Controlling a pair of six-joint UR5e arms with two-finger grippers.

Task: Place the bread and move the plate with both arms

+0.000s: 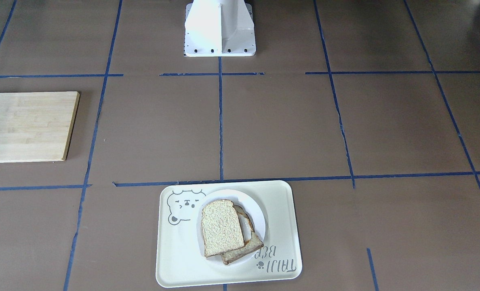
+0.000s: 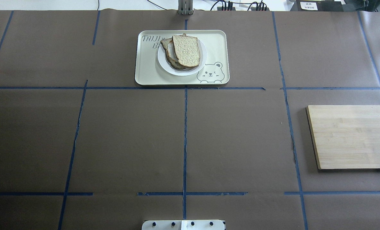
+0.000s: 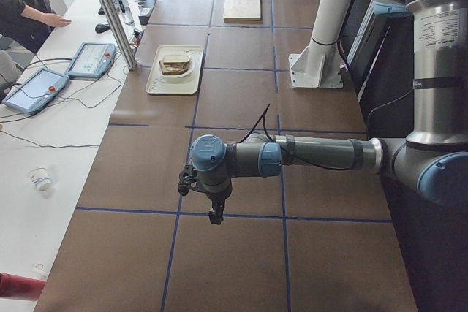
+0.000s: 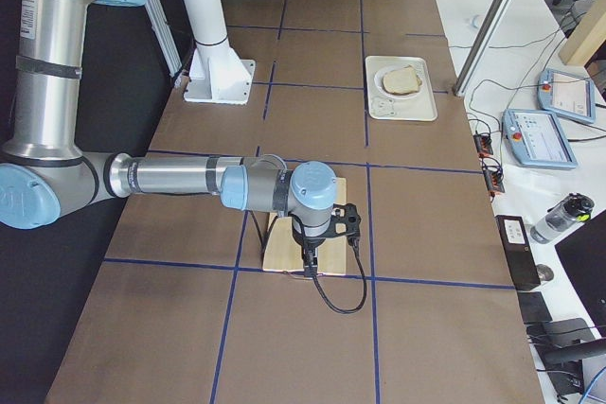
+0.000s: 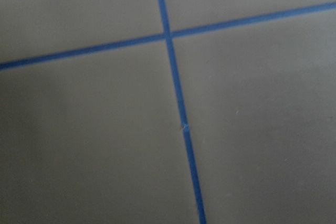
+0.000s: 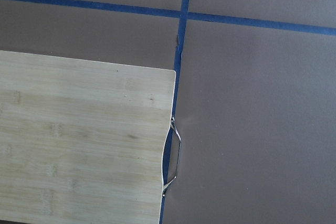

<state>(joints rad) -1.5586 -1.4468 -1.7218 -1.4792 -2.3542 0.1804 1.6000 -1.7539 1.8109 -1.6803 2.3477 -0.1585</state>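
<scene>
The bread [image 1: 222, 228] is a pale slice lying on a darker toast slice [image 1: 246, 247] on the white plate [image 1: 261, 225], which sits on the cream bear tray [image 1: 282, 202]. In the overhead view the bread [image 2: 186, 50], the plate [image 2: 163, 60] and the tray [image 2: 145, 72] lie at the far middle. My left gripper [image 3: 213, 214] hangs over bare table far from the tray. My right gripper [image 4: 309, 268] hangs over the wooden board [image 4: 282, 251]. Both grippers show only in the side views, so I cannot tell whether they are open or shut.
The wooden board [image 2: 353, 135] lies on my right side of the table; the right wrist view shows its corner [image 6: 79, 145] and a metal handle [image 6: 174, 156]. The white robot base [image 1: 220, 28] stands at the near middle. Blue tape lines [image 5: 176, 87] cross the brown table.
</scene>
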